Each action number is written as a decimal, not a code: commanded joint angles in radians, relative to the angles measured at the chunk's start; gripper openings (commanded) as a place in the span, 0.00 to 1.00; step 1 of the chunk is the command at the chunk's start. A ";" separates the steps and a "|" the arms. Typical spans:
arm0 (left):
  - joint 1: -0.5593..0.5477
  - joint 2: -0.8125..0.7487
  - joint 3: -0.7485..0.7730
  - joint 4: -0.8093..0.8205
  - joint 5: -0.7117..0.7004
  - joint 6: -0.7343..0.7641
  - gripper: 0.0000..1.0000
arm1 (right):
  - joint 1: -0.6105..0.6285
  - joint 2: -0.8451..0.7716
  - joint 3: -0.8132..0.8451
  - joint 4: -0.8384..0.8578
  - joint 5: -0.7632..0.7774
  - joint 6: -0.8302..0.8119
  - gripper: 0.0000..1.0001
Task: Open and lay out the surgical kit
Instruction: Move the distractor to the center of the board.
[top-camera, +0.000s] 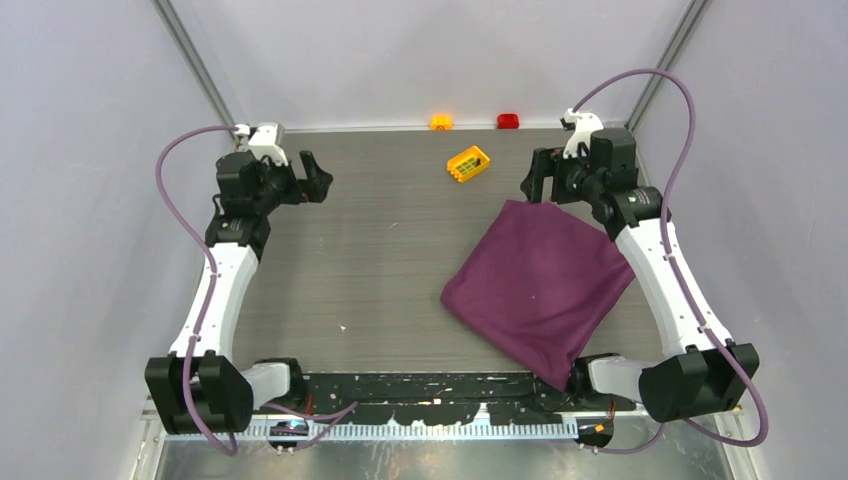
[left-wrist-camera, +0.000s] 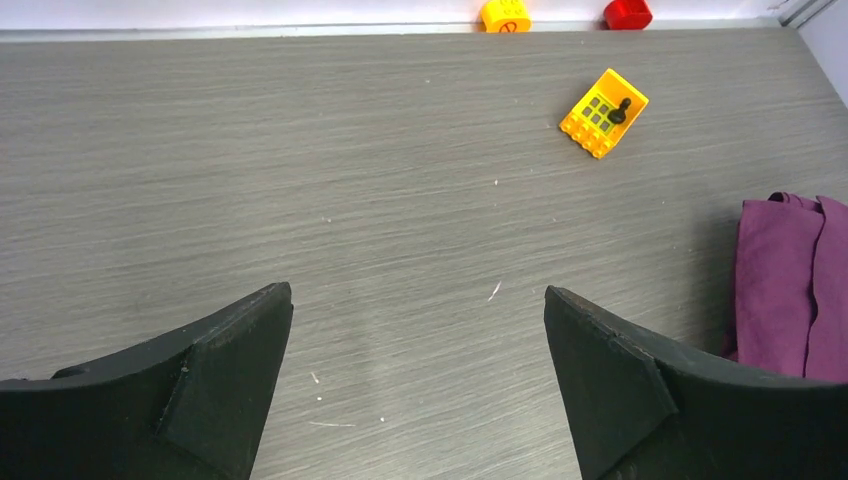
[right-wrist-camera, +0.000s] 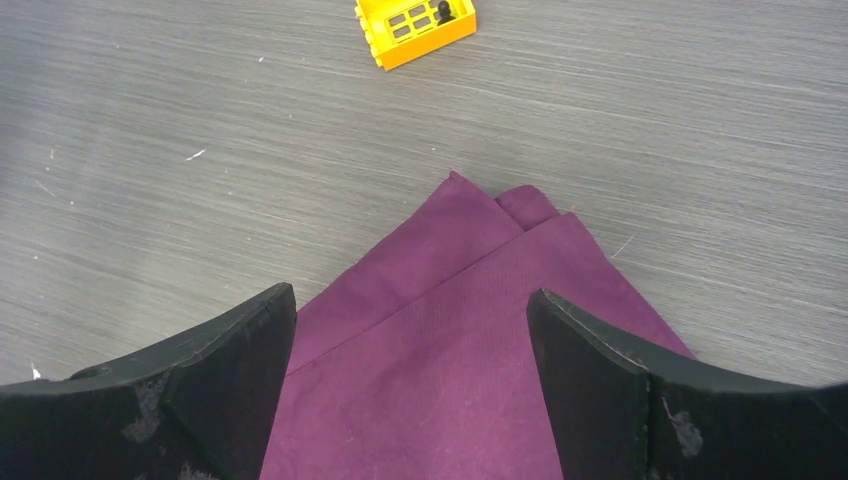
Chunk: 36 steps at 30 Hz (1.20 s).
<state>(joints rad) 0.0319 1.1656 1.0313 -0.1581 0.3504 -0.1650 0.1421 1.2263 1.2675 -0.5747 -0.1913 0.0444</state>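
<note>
The surgical kit is a folded dark-purple cloth bundle (top-camera: 540, 285) lying on the right half of the table, one corner pointing to the far side. Its contents are hidden under the folds. My right gripper (top-camera: 535, 180) hovers open high above that far corner; in the right wrist view the purple cloth (right-wrist-camera: 440, 350) fills the space between the wide-apart fingers (right-wrist-camera: 590, 380). My left gripper (top-camera: 318, 182) stands open over bare table at the far left, with nothing between its fingers (left-wrist-camera: 225, 370); the cloth's edge (left-wrist-camera: 790, 285) shows at the right of the left wrist view.
A yellow toy brick (top-camera: 468, 163) lies on the table near the far side, between the two grippers. A small orange brick (top-camera: 441, 122) and a red brick (top-camera: 508, 121) sit against the back wall. Grey walls close the table on both sides.
</note>
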 joint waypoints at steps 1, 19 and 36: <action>-0.003 0.015 0.015 -0.016 0.007 0.016 1.00 | -0.003 0.013 0.036 0.045 -0.038 0.006 0.90; -0.003 0.045 0.027 -0.046 0.055 0.042 1.00 | 0.032 0.152 0.164 0.010 -0.055 -0.064 0.90; -0.003 0.014 -0.004 -0.016 0.037 0.044 1.00 | 0.268 0.666 0.524 0.032 0.176 -0.141 0.84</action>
<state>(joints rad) 0.0319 1.2140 1.0313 -0.2134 0.3927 -0.1406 0.4126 1.8221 1.6810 -0.5739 -0.0525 -0.0853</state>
